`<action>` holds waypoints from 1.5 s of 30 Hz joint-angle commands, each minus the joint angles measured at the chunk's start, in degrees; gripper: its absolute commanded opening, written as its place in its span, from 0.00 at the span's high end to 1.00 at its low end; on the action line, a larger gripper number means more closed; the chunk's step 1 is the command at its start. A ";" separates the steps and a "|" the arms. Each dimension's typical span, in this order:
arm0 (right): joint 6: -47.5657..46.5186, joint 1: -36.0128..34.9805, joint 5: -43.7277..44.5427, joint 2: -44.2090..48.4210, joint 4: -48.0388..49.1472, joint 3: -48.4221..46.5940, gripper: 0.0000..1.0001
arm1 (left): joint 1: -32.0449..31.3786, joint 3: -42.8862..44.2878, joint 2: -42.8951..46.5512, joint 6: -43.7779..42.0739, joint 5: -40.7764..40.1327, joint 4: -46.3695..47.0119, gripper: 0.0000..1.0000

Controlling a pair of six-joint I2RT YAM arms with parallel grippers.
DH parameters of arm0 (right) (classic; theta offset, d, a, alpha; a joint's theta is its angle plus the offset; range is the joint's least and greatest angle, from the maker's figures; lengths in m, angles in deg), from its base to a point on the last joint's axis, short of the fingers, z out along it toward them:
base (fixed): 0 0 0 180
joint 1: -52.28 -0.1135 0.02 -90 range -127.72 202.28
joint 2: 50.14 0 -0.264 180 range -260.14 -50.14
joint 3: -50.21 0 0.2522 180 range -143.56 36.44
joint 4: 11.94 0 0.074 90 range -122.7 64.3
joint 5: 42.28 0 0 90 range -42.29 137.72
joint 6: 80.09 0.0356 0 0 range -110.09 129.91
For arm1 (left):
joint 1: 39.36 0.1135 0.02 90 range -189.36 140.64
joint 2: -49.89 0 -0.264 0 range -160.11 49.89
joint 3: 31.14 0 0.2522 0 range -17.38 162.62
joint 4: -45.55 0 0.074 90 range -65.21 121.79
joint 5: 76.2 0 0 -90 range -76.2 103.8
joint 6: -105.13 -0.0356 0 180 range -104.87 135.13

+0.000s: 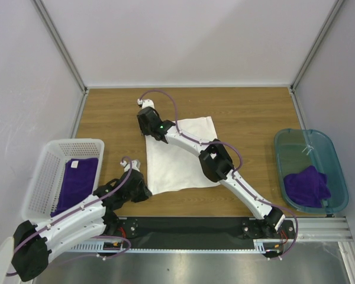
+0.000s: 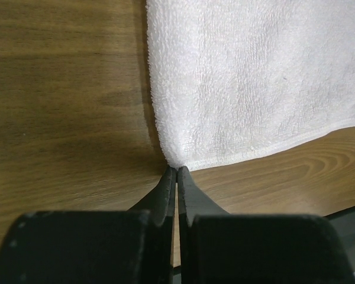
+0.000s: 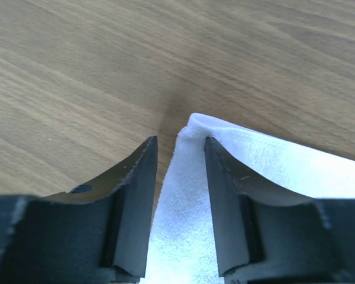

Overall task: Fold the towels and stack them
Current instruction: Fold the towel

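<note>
While the white towel (image 1: 186, 163) lies spread flat in the middle of the table (image 1: 254, 112), no fold shows in it, so I judge the task barely begun (first fold being set up, nothing stacked)

Left gripper (image 2: 176, 171): fingers pressed together, tips right at the towel's near-left corner; cannot tell whether any cloth is nipped between them

Right gripper (image 3: 180, 142): fingers spread, straddling the far-left corner, which curls up a little between them; not pinched as far as the wrist view shows

Other towels:
- one purple towel (image 1: 77, 180) lies fairly flat inside the white basket (image 1: 41, 171) at the left edge; cannot tell if it is properly folded
- second purple towel (image 1: 307, 184) sits crumpled in the near end of the teal bin (image 1: 282, 145) on the right, well apart from the white one

Left to do, by my reading: grip both left corners, fold the white towel over, fold again, then deal with the purple ones and pile everything together

Writing: small white tag (image 1: 74, 164) on the basket towel, too small to read; no brand or text legible anywhere else, arms included
</note>
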 commanded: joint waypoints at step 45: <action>18.15 7.61 -12.97 16.45 7.73 2.65 1.00 | -0.21 27.38 2.01 -17.54 -12.69 -16.34 1.00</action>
